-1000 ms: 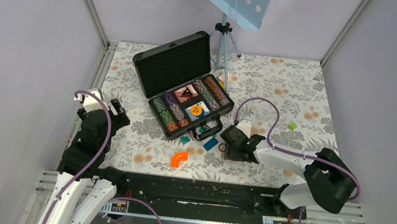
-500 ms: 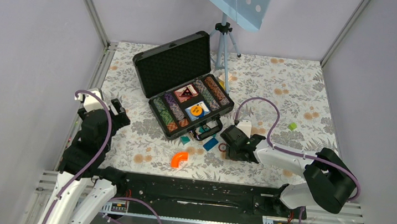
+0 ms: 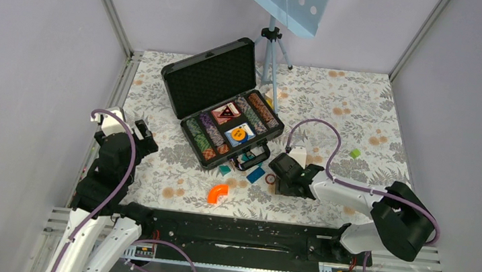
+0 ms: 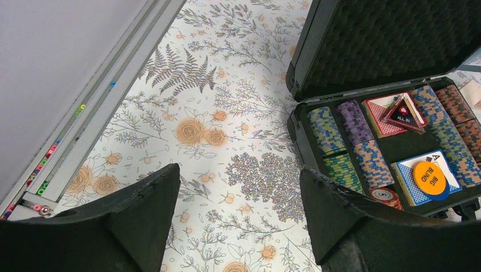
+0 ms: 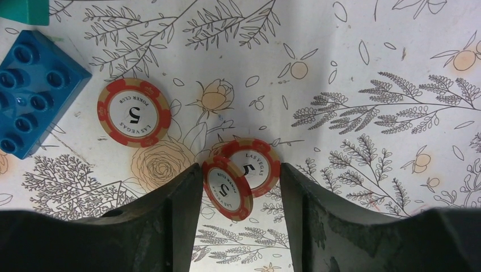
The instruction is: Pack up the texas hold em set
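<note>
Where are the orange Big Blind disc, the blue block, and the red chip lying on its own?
Big Blind disc (image 4: 430, 173): left wrist view, its printed face.
Blue block (image 5: 34, 93): right wrist view, its studded top.
Lone red chip (image 5: 133, 112): right wrist view, its white centre.

Smooth poker chips (image 5: 134, 120) (rough foam lining (image 4: 391, 39))

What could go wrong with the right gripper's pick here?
Two overlapping red-and-white round poker chips sit between the right gripper's fingers; squeezing both may pop one out or lift only one. A third matching chip lies apart beside the blue plastic block, easily missed.
</note>
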Tool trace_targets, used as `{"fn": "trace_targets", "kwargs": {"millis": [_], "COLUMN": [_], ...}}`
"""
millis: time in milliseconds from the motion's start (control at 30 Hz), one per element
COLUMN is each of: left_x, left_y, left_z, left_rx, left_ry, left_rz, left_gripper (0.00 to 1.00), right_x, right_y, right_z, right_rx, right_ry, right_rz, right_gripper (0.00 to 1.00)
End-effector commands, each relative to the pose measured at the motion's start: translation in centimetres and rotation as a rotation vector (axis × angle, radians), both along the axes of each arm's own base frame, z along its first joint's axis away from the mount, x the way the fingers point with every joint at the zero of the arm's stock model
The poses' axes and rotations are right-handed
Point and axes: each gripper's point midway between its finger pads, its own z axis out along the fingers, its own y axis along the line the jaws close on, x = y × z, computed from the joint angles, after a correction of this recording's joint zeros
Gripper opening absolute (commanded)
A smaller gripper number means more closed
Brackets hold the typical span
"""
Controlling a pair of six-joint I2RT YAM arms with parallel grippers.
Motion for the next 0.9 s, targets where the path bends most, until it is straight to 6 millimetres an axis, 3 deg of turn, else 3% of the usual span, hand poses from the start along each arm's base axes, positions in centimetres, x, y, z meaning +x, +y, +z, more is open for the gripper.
{"fn": "trace_targets", "kwargs": {"millis": [0,767,867], "left_x": [0.7,0.6,0.7], "left_y": [-0.3,-0.3,-0.3], "left_z": [0.7,0.7,0.7], "left_rx": [-0.003,-0.003,-0.003], "left_ry": [-0.035,-0.035,-0.036], "left_rz": [-0.015,-0.013,-0.015], "left_gripper": [0.77,0.77,0.77], "right_x": [-0.9,-0.3,-0.3], "right_y": [-1.7,-1.1,-1.0], "right_z": [-0.1,0.9,0.9], "right_rx": [-0.043,-0.025,-0.023], "right_ry": [0.026,0.002,0.002], "right_rz": [-0.023,-0.021,-0.021], "right_gripper": [0.58,0.55,0.59]}}
